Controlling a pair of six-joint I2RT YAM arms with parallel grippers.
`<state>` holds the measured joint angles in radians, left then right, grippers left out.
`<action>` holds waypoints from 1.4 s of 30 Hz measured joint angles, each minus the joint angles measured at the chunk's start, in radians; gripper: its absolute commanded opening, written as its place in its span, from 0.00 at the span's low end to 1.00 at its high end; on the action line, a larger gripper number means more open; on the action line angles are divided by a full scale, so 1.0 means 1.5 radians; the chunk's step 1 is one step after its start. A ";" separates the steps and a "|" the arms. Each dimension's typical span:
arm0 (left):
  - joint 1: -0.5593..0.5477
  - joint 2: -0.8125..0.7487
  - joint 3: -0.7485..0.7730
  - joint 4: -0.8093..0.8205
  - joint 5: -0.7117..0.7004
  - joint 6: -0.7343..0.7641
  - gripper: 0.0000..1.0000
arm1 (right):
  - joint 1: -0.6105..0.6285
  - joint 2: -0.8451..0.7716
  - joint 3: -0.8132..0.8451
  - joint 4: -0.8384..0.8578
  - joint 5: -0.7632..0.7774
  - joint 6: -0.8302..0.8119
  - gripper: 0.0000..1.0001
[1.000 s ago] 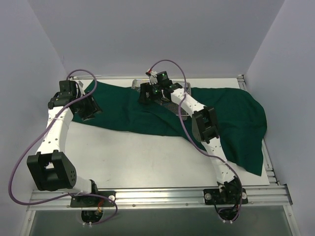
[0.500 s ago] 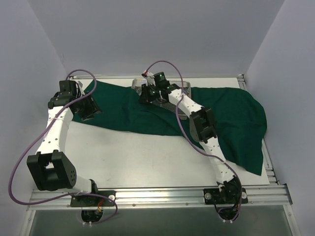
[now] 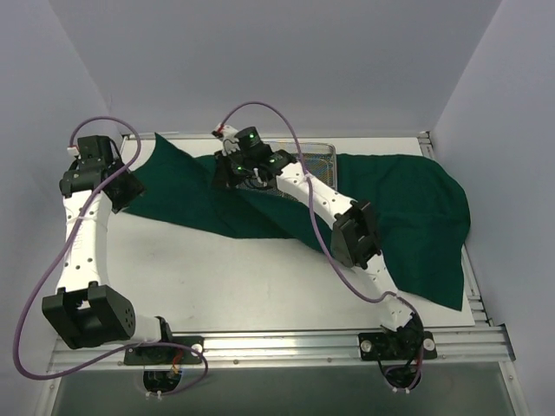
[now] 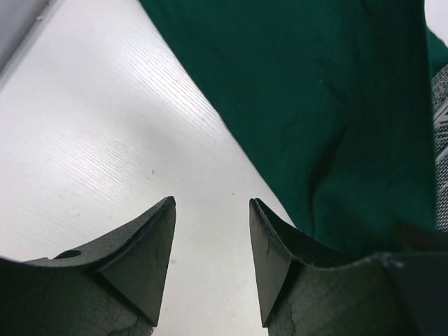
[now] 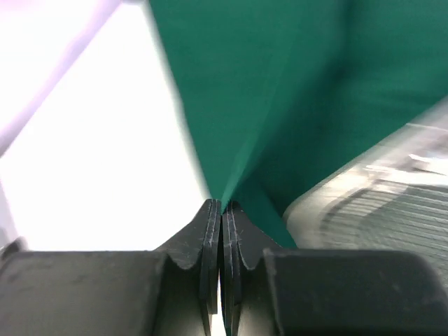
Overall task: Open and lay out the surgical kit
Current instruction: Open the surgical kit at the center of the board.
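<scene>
The dark green cloth (image 3: 408, 199) lies across the back of the table, with one flap drawn out to the left (image 3: 186, 186). My right gripper (image 3: 227, 173) is shut on a pinched fold of that cloth (image 5: 280, 84), which rises taut from the closed jaws (image 5: 222, 204). The wire-mesh tray (image 3: 316, 156) shows partly bare beside it, blurred in the right wrist view (image 5: 378, 210). My left gripper (image 3: 124, 189) hangs open over bare table (image 4: 212, 210), just left of the cloth's edge (image 4: 315, 105), with nothing between its fingers.
A metal rail (image 3: 277, 345) carries both arm bases along the near edge. Grey walls close in the left, back and right sides. The cloth overhangs toward the table's right edge (image 3: 473, 286). White tabletop (image 3: 225, 277) lies in front of the cloth.
My right gripper has shut on the cloth and drawn it leftward, baring more of the tray. My left arm has swung left and back, off the cloth's edge.
</scene>
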<state>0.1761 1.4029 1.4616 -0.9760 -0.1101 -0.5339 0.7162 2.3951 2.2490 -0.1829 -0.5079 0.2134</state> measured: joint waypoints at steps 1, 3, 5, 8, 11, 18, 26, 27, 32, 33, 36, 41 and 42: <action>0.003 -0.002 0.009 -0.006 -0.011 0.000 0.55 | 0.023 -0.018 -0.007 -0.001 -0.004 0.001 0.00; 0.008 -0.008 0.023 -0.013 -0.028 0.003 0.55 | 0.080 -0.046 -0.020 -0.003 -0.014 -0.003 0.00; 0.013 -0.014 0.034 -0.021 -0.044 0.010 0.56 | 0.146 -0.062 -0.036 -0.014 -0.023 -0.016 0.00; 0.023 -0.023 0.046 -0.028 -0.068 0.018 0.56 | 0.243 -0.078 -0.112 -0.025 -0.047 -0.033 0.00; 0.028 -0.028 0.050 -0.032 -0.088 0.031 0.56 | 0.317 -0.093 -0.243 -0.033 -0.056 -0.051 0.00; 0.028 -0.040 0.038 -0.038 -0.094 0.045 0.56 | 0.335 -0.174 -0.517 -0.005 -0.103 -0.032 0.38; 0.023 0.000 0.004 -0.024 -0.014 0.041 0.52 | 0.217 -0.331 -0.559 0.006 -0.071 0.011 0.91; 0.020 0.022 0.004 -0.024 -0.006 0.038 0.53 | 0.194 -0.334 -0.536 0.007 -0.060 0.022 0.94; -0.035 0.176 0.021 -0.031 0.009 0.031 0.56 | 0.079 -0.345 -0.414 -0.014 0.069 0.096 1.00; -0.048 0.204 0.025 -0.036 0.011 0.031 0.57 | 0.053 -0.350 -0.397 -0.023 0.099 0.107 1.00; -0.077 0.276 0.052 -0.055 0.013 0.031 0.57 | -0.044 -0.362 -0.351 -0.067 0.190 0.131 1.00; -0.088 0.342 0.110 -0.069 0.001 0.032 0.61 | -0.234 -0.358 -0.319 -0.132 0.267 0.145 1.00; -0.086 0.342 0.113 -0.068 -0.002 0.037 0.67 | -0.272 -0.354 -0.319 -0.149 0.274 0.144 1.00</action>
<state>0.0463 1.9163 1.6306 -1.0775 -0.1123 -0.4778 0.3084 1.8645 1.7710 -0.4057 -0.0963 0.4297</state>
